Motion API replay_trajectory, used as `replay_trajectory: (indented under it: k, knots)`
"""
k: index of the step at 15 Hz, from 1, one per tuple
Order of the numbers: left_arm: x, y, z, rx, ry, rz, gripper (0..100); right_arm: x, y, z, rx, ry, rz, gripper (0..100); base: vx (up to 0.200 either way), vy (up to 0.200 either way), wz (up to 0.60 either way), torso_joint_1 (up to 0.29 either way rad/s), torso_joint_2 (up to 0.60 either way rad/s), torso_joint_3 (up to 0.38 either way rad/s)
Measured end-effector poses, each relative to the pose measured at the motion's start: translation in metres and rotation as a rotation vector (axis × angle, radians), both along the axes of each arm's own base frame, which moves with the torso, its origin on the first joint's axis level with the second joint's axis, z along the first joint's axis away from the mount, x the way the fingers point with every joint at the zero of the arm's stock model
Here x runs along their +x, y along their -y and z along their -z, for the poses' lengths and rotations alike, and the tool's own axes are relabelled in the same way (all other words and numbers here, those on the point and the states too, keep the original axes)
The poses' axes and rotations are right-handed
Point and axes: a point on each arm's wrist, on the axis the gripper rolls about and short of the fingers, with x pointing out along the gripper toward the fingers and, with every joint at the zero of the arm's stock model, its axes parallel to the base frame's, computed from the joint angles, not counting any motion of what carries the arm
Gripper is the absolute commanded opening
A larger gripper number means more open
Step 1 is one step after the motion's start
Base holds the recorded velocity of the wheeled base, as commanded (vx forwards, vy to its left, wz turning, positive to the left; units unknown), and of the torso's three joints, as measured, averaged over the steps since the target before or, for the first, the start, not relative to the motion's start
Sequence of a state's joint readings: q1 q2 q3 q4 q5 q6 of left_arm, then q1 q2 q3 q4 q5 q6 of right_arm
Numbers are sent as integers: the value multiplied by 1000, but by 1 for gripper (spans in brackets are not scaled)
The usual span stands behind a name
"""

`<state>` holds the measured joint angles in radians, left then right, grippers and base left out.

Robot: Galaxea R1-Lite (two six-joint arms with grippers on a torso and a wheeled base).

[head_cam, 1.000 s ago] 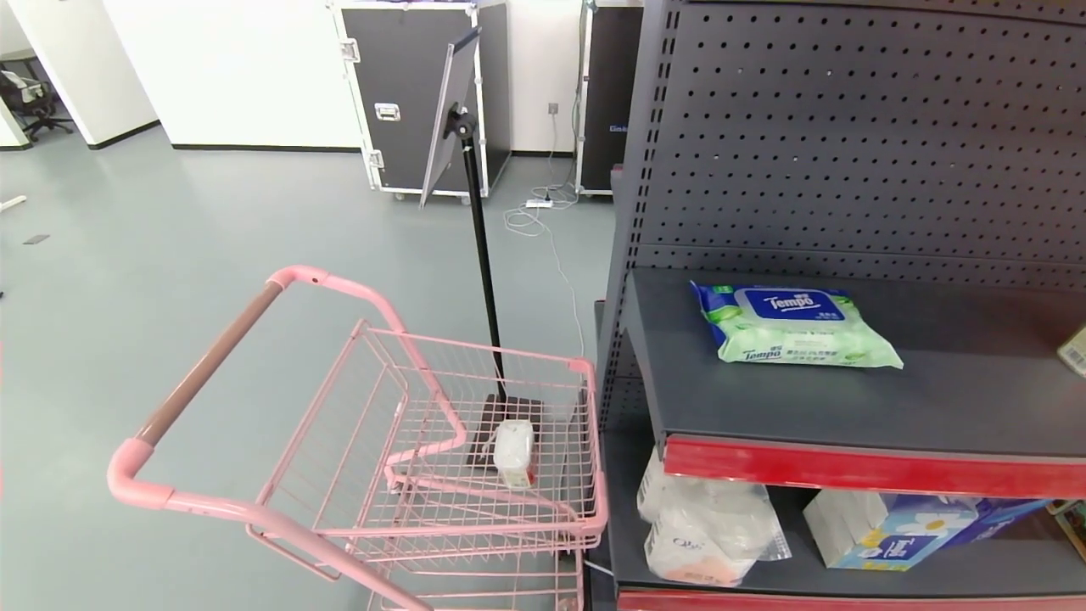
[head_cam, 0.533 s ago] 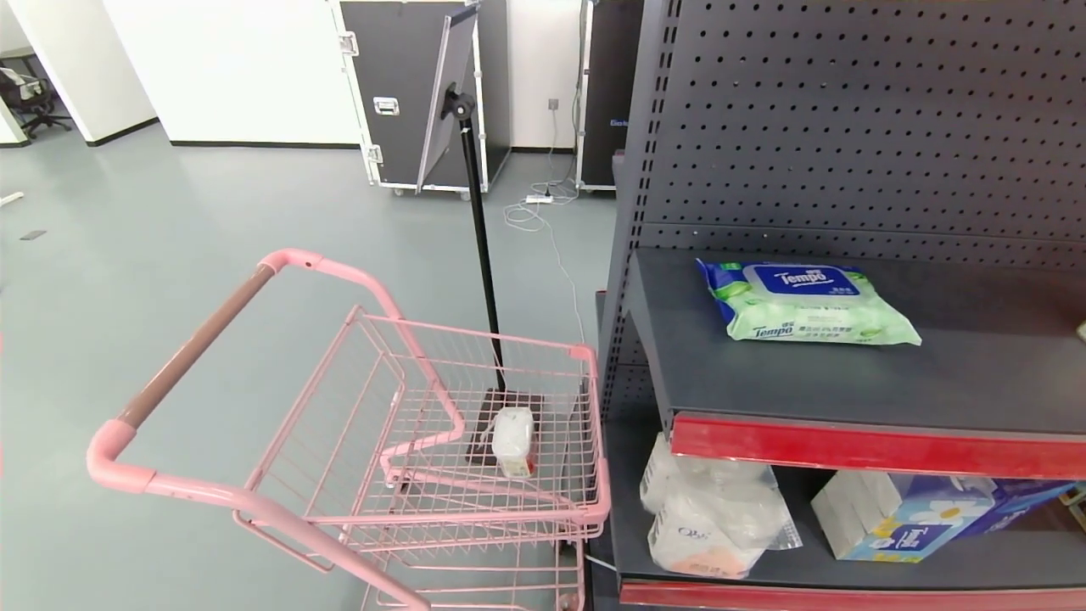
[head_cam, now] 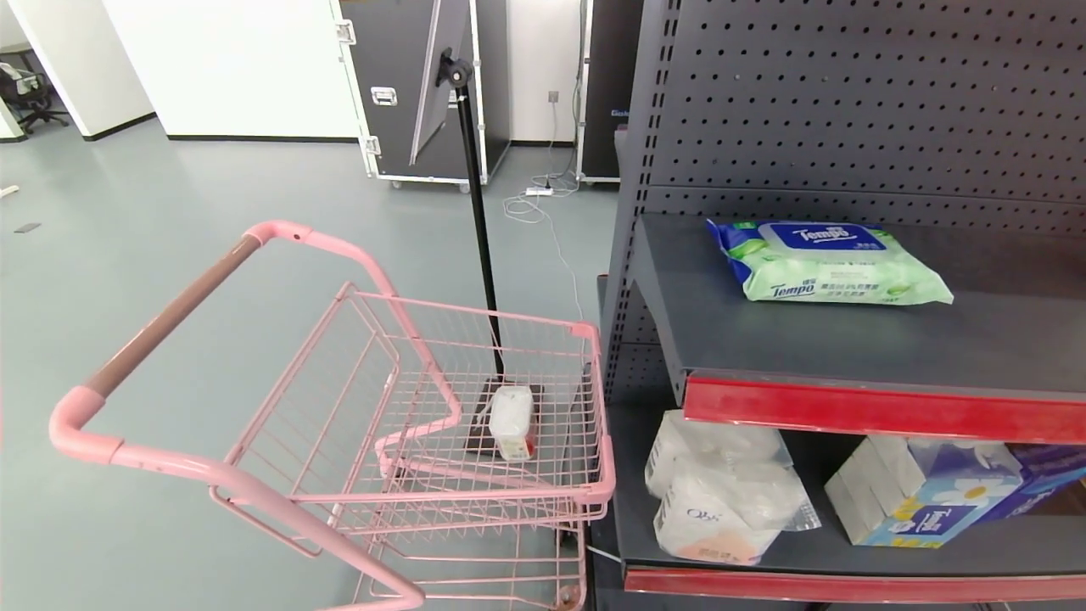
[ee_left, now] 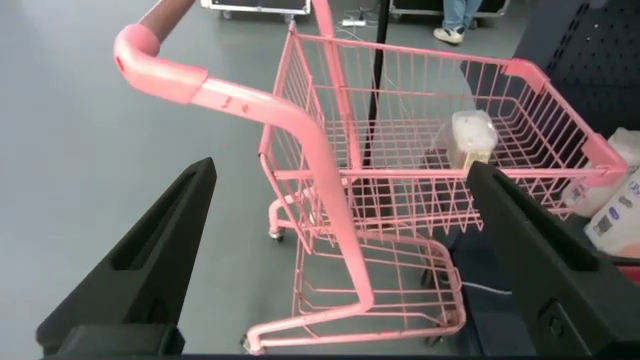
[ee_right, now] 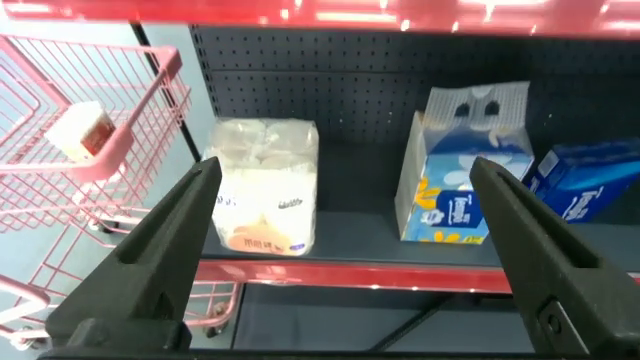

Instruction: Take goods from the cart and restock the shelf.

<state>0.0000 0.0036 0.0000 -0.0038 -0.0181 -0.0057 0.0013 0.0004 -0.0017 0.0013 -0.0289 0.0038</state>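
Left fingers (ee_left: 150, 260) spread near cart (ee_left: 240, 95), right fingers (ee_right: 150, 260) spread facing lower shelf (ee_right: 360, 232), blue box (ee_right: 590, 180) cut off

A black stand (head_cam: 477, 195) stood on the grey floor (head_cam: 127, 221), carrying a tilted panel (head_cam: 427, 98). Behind it stood two black cases (head_cam: 399, 85), with a white power strip (head_cam: 538, 191) and its cable between them. An office chair (head_cam: 25, 93) stood at the far left.

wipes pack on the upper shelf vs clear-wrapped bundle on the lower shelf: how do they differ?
The wipes pack lies flat on the upper shelf; the clear-wrapped bundle sits bulkier and taller on the lower shelf. The wipes pack is green with a blue label; the bundle is white under clear film. Both are soft packs on the shelving.
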Motion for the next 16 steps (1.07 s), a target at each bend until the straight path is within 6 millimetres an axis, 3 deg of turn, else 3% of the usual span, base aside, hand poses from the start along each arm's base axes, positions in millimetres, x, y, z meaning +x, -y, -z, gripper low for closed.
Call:
replay_trajectory:
  k: [6, 9, 11, 13, 15, 16]
  knots:
    - [0, 0, 0, 3, 3, 6, 100, 0, 0, 0, -1, 0, 0, 100, 0, 0, 0, -162, 536, 370]
    - [-1, 1, -6, 17, 26, 55, 100, 0, 0, 0, -1, 0, 1, 100, 0, 0, 0, -61, 209, 160]
    - [-5, 2, -37, -12, 78, 87, 100, 0, 0, 0, -1, 0, 1, 100, 0, 0, 0, -6, 33, 21]
    - [0, 2, -86, -40, 83, 134, 100, 0, 0, 0, -4, 0, 0, 100, 0, 0, 0, 0, 0, 0]
    - [31, 4, -130, -34, 12, 183, 100, 0, 0, 0, -3, 0, 0, 100, 0, 0, 0, 0, 0, 0]
    - [58, 5, -148, -27, -38, 214, 100, 0, 0, 0, -3, 0, -1, 100, 0, 0, 0, 0, 0, 0]
